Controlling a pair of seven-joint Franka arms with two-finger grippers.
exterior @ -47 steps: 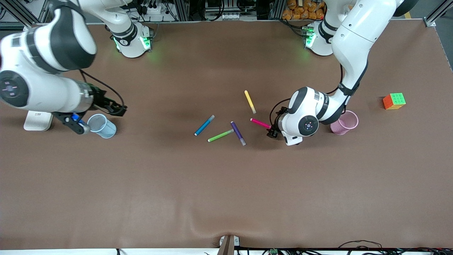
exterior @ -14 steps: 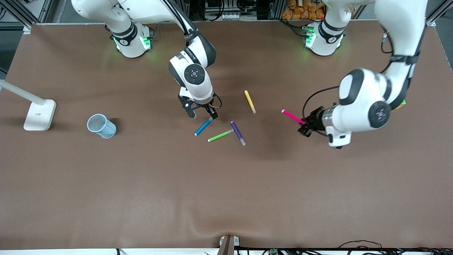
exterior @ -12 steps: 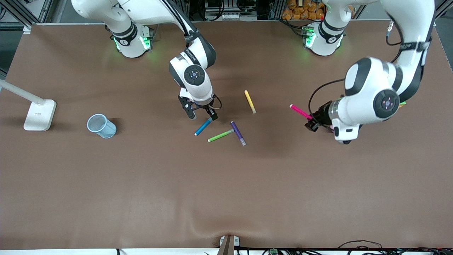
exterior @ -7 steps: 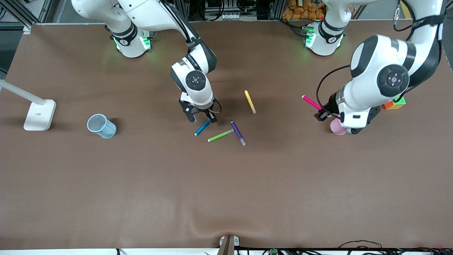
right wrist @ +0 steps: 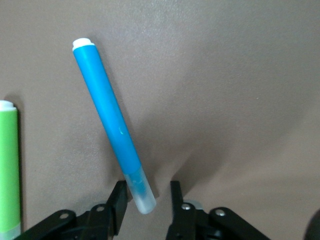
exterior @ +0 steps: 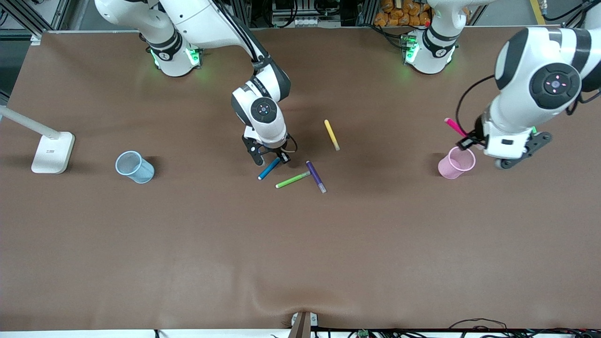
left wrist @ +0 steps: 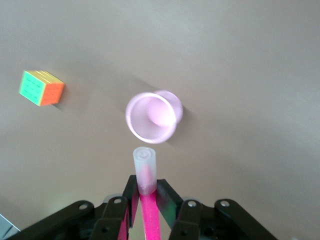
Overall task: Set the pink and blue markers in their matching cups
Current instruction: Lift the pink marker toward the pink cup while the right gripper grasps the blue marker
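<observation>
- Since half a second earlier, in the front view, the left gripper (exterior: 466, 143) had swung toward the left arm's end of the table and hung high above the pink cup (exterior: 456, 163), fingers clamped on the pink marker (exterior: 453, 126), which slanted up away from the cup.
- Right gripper (exterior: 269, 159) had dropped lower over the capped end of the blue marker (exterior: 268, 169), which lay flat on the table (exterior: 300, 244), its fingers a narrow gap apart on either side of that end.
- Same view: the blue marker lay beside the green marker (exterior: 292, 180) and the purple marker (exterior: 316, 176), whose ends met; the yellow marker (exterior: 331, 134) lay apart, farther from the front camera.
- Blue cup (exterior: 134, 167) stood well apart toward the right arm's end, near the white lamp base (exterior: 52, 152).
- Left wrist view: the left gripper's fingers (left wrist: 170, 200) pinched the pink marker (left wrist: 146, 195), its clear cap pointing at the open mouth of the pink cup (left wrist: 151, 116); a colour cube (left wrist: 42, 88) sat near the cup.
- Right wrist view: the right gripper's fingers (right wrist: 119, 199) flanked the clear cap of the blue marker (right wrist: 111, 127), narrowly parted; whether they touched it, I couldn't tell. The green marker (right wrist: 9, 165) lay alongside.
</observation>
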